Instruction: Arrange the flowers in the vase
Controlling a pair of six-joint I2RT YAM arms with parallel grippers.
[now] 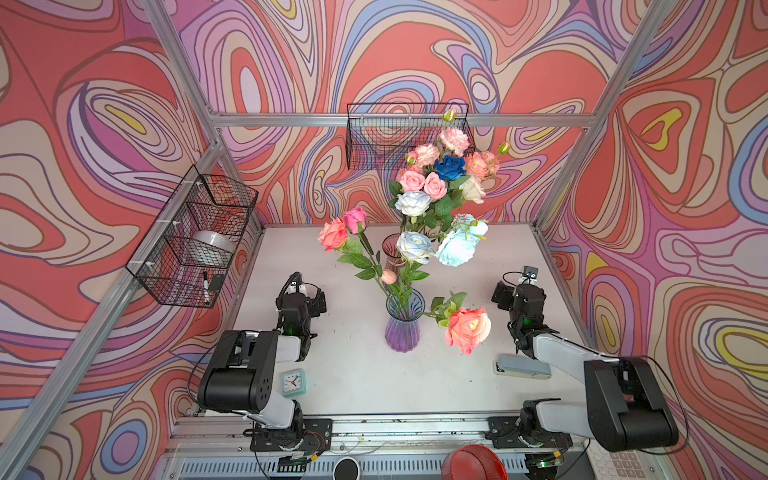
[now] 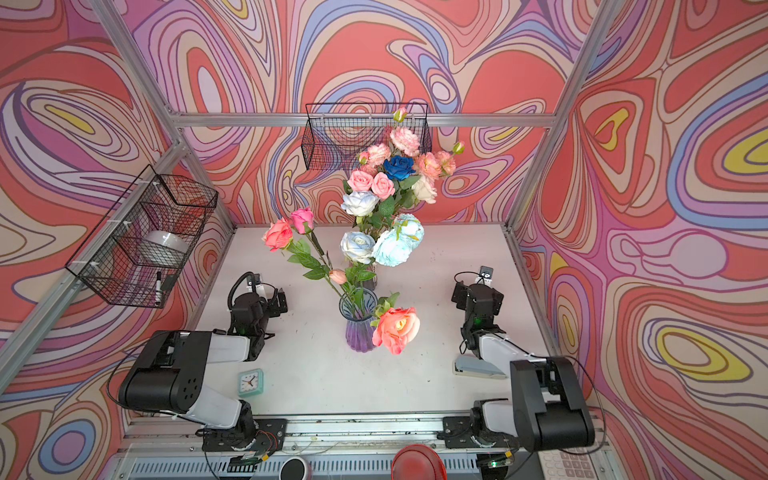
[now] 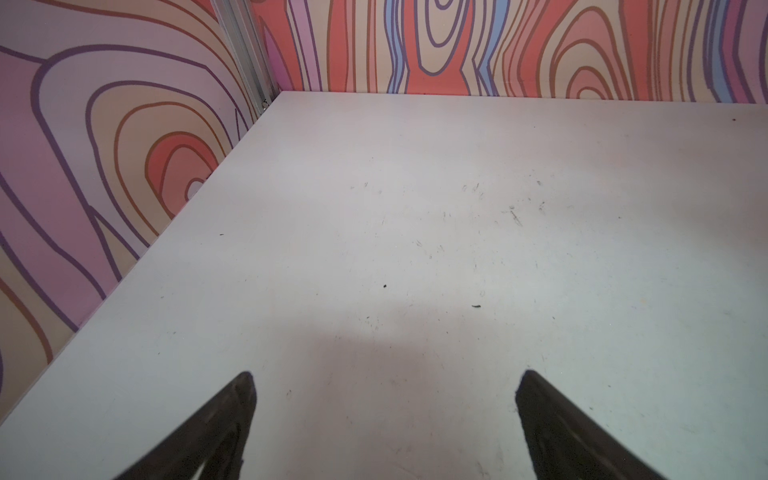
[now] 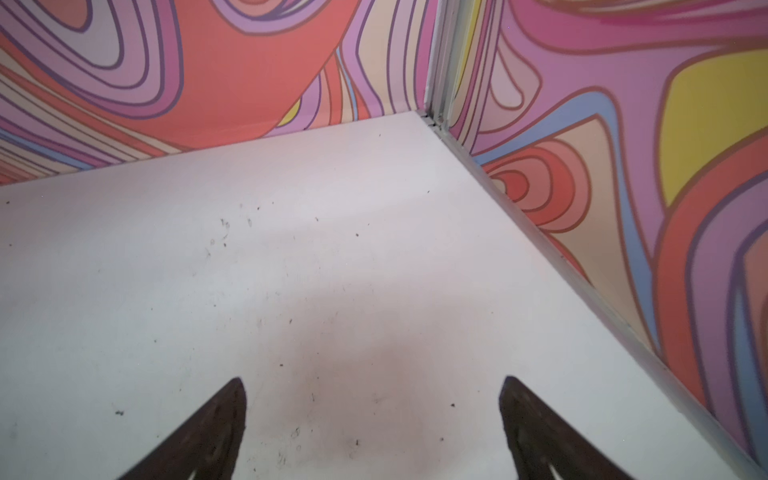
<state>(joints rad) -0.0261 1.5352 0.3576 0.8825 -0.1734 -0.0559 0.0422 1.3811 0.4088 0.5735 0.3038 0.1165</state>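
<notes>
Standing between left gripper (image 3: 384, 376) and right gripper (image 4: 374, 380), well apart, both gaping empty: purple glass vase (image 1: 401, 332) holding flowers (image 1: 332, 235); rear vase (image 1: 390, 249), seemingly pink, holding bigger bunch (image 1: 432, 183).

Both top views are bright and evenly lit, seemingly from overhead, with saturated colours and no harsh glare. The wide lens makes the straight frame posts (image 1: 625, 58) splay outward toward the corners. Shadows on the white table (image 1: 365, 374) are soft and faint. In both wrist views the table carries a dim pinkish-grey shadow patch close to the camera, and the dark fingertips (image 3: 237, 407) are blurred, out of focus, against sharper specks farther off.
</notes>
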